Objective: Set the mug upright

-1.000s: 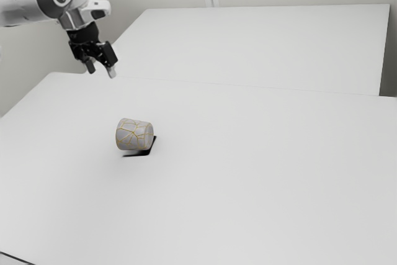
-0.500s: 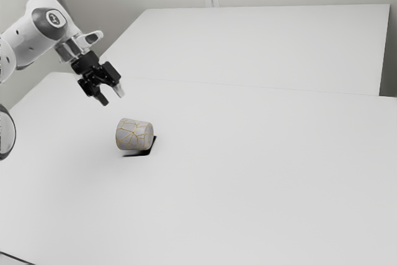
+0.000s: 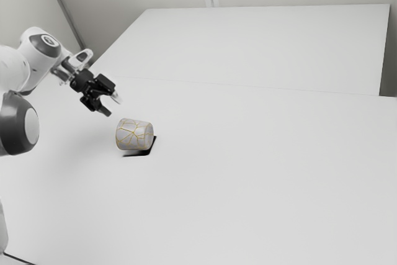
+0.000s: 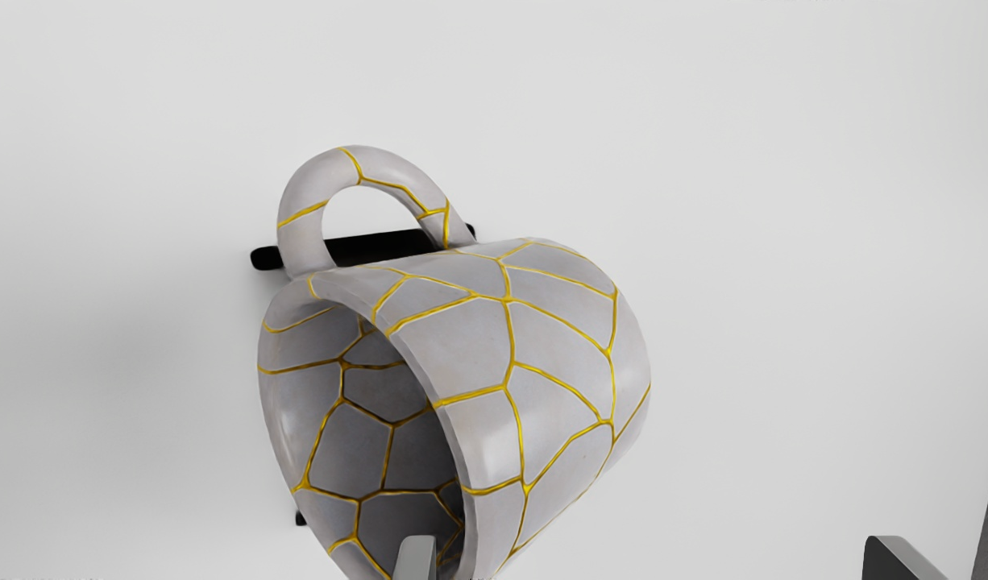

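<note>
Mug (image 3: 134, 133) on its side, gripper (image 3: 111, 105) parted and near it.
In the exterior view, you have the mug lying on the table (image 3: 260, 184), toward that view's left, its narrower end toward that view's right and a flat black object under and beside it; your arm (image 3: 42, 54) comes in from the left, and the gripper's fingers stand apart, a gap between them and the mug. In the wrist view, you look partly into the mouth (image 4: 365, 427) (gold lines run inside as well as out), with the handle (image 4: 381, 167) on the side away from the gripper (image 4: 657, 556); one fingertip (image 4: 417, 556) overlaps the mouth in your line of sight, the other shows against the table, and nothing is clamped between them.
</note>
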Action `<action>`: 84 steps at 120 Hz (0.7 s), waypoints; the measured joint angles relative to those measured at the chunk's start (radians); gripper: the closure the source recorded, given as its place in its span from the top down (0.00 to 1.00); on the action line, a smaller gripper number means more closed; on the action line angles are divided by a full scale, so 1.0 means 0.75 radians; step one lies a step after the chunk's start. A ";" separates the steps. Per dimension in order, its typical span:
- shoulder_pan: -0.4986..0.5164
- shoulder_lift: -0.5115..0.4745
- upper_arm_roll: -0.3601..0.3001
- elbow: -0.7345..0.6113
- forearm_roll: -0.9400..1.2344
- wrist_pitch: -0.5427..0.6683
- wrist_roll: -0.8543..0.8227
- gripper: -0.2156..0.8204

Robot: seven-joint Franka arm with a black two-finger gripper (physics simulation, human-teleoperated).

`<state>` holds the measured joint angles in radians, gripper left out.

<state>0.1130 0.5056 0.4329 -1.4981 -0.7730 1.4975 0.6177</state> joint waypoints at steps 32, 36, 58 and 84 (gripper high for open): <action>0.031 0.018 0.003 -0.148 -0.032 0.005 0.070 0.76; 0.029 0.019 0.002 -0.160 -0.037 0.006 0.076 0.76; 0.015 0.043 -0.015 -0.185 -0.092 0.023 0.107 0.76; -0.007 0.030 -0.017 -0.225 -0.152 0.039 0.132 0.74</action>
<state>0.1076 0.5279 0.4202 -1.6665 -0.8872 1.5267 0.7165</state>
